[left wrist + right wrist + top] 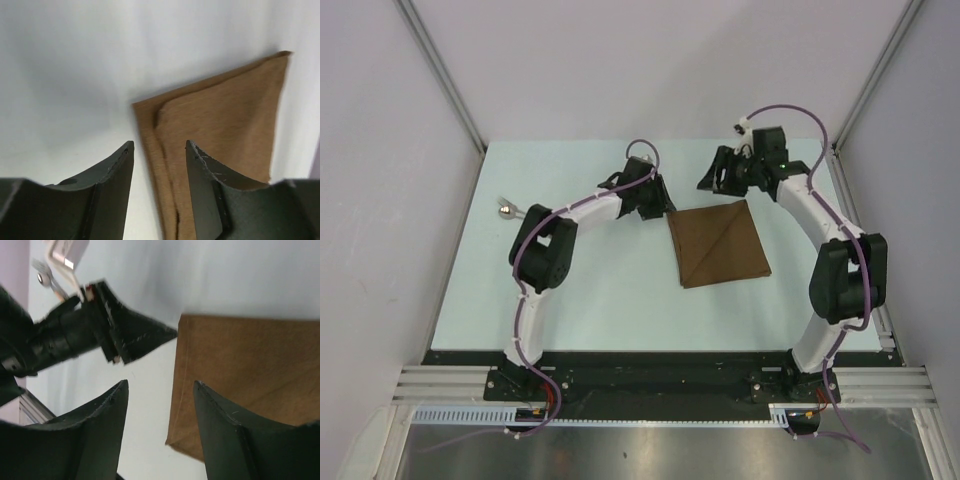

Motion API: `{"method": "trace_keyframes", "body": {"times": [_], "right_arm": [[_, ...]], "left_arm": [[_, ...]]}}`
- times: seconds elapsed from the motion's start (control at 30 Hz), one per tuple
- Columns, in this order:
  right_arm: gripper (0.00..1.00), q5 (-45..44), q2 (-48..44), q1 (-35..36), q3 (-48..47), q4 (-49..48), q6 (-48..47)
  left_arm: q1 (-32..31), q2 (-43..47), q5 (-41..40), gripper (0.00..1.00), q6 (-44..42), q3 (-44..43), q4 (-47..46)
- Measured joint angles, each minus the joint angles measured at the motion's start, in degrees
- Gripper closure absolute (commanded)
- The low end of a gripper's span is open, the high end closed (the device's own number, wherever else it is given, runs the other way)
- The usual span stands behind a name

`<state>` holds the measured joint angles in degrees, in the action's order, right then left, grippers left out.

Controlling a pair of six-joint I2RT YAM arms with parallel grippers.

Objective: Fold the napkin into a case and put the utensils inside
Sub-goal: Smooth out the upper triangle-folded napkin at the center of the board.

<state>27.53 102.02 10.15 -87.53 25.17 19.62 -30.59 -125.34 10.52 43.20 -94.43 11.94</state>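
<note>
Napkin point(720, 243) lies flat on the table point(590, 290), slightly toward 3 o'clock of centre, doubled over, 1 diagonal crease showing. Left gripper point(160, 150) sits at its 10 o'clock corner, jaws apart, nothing held. Right gripper point(160, 385) hovers off its 12 o'clock edge, jaws likewise apart and empty. Utensils point(508, 209) rest well apart at 9 o'clock. Judgement: the cloth is light, limp and thin. Pinch at a corner, catching both layers.
</note>
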Motion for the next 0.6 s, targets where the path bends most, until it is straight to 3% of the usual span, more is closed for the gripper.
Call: {"method": "trace_keyframes", "body": {"times": [0.23, 0.6], "right_arm": [[0.5, -3.3, -1.5, 7.1, 11.5, 0.3, -0.5], [0.63, -3.8, -1.5, 9.6, 22.0, -3.5, -0.1]], "left_arm": [[-0.4, -1.5, -4.5, 0.44, -0.1, -0.9, 5.3], [-0.6, -4.2, -2.8, 0.4, -0.1, -2.8, 2.2]]}}
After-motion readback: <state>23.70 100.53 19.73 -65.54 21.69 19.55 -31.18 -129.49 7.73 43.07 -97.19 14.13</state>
